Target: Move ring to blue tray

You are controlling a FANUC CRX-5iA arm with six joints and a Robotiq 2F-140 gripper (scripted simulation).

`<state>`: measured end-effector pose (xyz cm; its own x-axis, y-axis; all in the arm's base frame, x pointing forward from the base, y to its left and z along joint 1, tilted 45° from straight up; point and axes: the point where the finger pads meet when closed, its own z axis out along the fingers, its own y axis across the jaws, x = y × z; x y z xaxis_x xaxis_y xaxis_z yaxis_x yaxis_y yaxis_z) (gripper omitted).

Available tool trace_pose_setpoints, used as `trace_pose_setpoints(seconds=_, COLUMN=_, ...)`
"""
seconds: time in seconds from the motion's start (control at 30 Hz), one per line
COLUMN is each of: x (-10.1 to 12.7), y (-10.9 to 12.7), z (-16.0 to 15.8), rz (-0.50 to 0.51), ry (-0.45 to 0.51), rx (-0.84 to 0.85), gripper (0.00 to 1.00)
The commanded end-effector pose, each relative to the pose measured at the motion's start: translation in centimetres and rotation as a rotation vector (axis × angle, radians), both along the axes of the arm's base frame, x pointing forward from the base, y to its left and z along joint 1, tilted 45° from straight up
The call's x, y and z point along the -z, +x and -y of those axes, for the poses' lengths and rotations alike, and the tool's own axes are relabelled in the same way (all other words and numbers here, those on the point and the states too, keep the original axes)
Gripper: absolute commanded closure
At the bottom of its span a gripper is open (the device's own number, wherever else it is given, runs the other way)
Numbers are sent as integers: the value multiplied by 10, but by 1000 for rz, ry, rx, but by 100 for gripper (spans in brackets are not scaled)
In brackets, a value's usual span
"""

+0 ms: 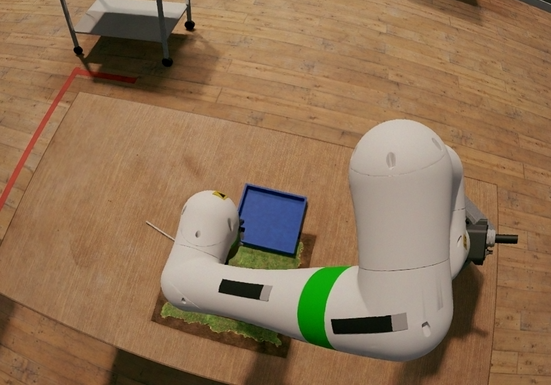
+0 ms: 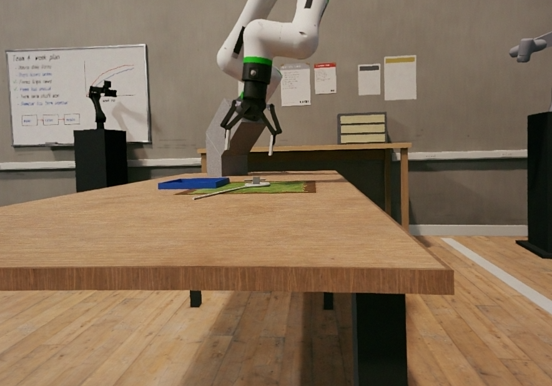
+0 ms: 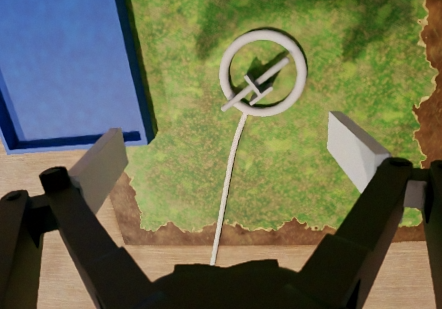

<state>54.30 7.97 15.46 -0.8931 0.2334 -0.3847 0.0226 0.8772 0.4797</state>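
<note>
None of the task looks done so far: the white round ring lies on the green grass-like mat, encircling the short white stake, and the shallow blue square tray partly on the mat holds nothing that shows. The black claw with pale finger pads hangs above the mat, spread to its widest with nothing between its fingers; in the wrist view the ring sits ahead of the gap between the two pads, nearer the right-hand one. From the side view the claw is well above the wooden desk, so everything appears to remain: descending, closing on the ring's rim, lifting it clear of the stake, carrying it over the tray wall and laying it flat on the tray floor.

A thin white cord runs from the stake toward the desk edge of the mat; whether it is tied to the stake or to the ring I cannot tell. The stake's crosspieces overlap the ring's near rim in the wrist view, and whether they touch it is unclear. In the top view the white arm covers the ring and stake entirely and hides part of the mat. The tray's far-left corner is cut off in the wrist view. From the side the ring reads only as a small pale shape.
</note>
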Motion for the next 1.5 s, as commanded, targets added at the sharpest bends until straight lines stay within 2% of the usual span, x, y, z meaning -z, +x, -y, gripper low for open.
trace_pose_setpoints(seconds=0.0, x=5, y=-3, z=-6, rz=-104, ry=140, rx=191, gripper=0)
trace_pose_setpoints(seconds=0.03, x=5, y=-3, z=-6, rz=-104, ry=140, rx=191, gripper=0)
trace_pose_setpoints(seconds=0.07, x=6, y=-4, z=-10, rz=-159, ry=219, rx=284, gripper=0)
trace_pose_setpoints(seconds=0.17, x=6, y=-4, z=-10, rz=-159, ry=219, rx=284, gripper=0)
trace_pose_setpoints(seconds=0.23, x=8, y=-5, z=-16, rz=-257, ry=357, rx=445, gripper=0)
trace_pose_setpoints(seconds=0.3, x=8, y=-5, z=-16, rz=-257, ry=357, rx=445, gripper=0)
trace_pose_setpoints(seconds=0.33, x=9, y=-5, z=-19, rz=-299, ry=414, rx=510, gripper=0)
trace_pose_setpoints(seconds=0.37, x=9, y=-5, z=-19, rz=-299, ry=414, rx=510, gripper=0)
trace_pose_setpoints(seconds=0.43, x=9, y=-5, z=-23, rz=-361, ry=498, rx=604, gripper=0)
trace_pose_setpoints(seconds=0.57, x=8, y=-4, z=-25, rz=-403, ry=553, rx=666, gripper=0)
trace_pose_setpoints(seconds=0.77, x=8, y=-4, z=-25, rz=-407, ry=558, rx=671, gripper=0)
trace_pose_setpoints(seconds=0.8, x=8, y=-4, z=-25, rz=-407, ry=558, rx=671, gripper=90)
trace_pose_setpoints(seconds=1.47, x=8, y=-4, z=-25, rz=-407, ry=558, rx=671, gripper=90)
